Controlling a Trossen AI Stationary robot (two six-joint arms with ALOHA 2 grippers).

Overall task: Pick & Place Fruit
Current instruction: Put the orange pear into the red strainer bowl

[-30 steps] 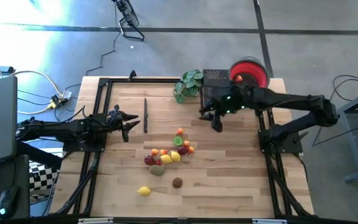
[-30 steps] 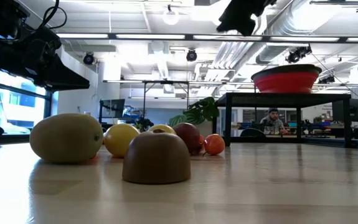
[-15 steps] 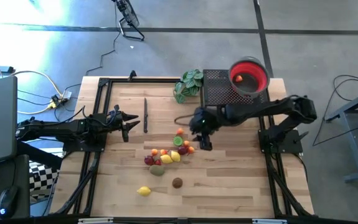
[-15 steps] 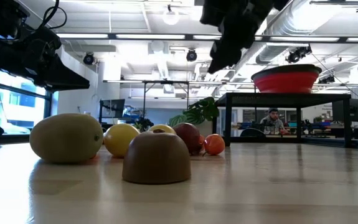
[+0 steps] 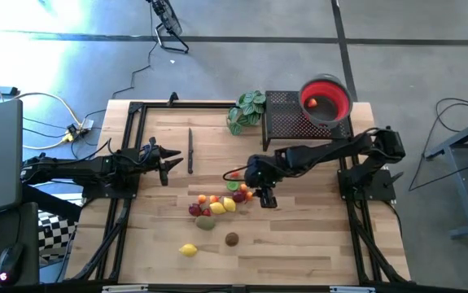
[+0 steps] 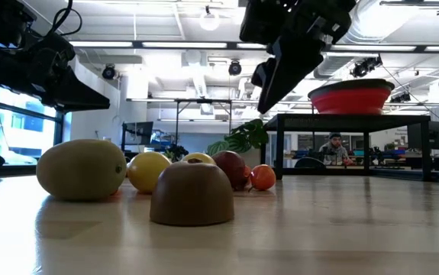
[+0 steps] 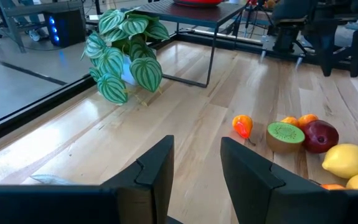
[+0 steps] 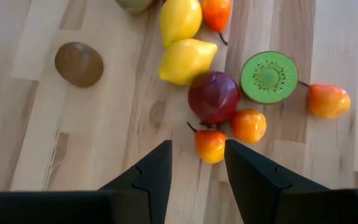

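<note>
Nearest the low camera, a brown fruit [image 6: 192, 193] and a green-brown one [image 6: 82, 169] are seen on the surface [image 5: 299, 236], with the fruit [image 5: 221, 202] clustered behind. Above the cluster's edge, the right gripper [image 5: 266, 199] is held with fingers [image 8: 150, 174] parted, empty. Farther left, the left gripper [image 5: 168, 163] is parked, fingers parted, empty. Beyond, a red bowl [image 5: 325, 99] is set on a black stand [image 5: 286, 122].
</note>
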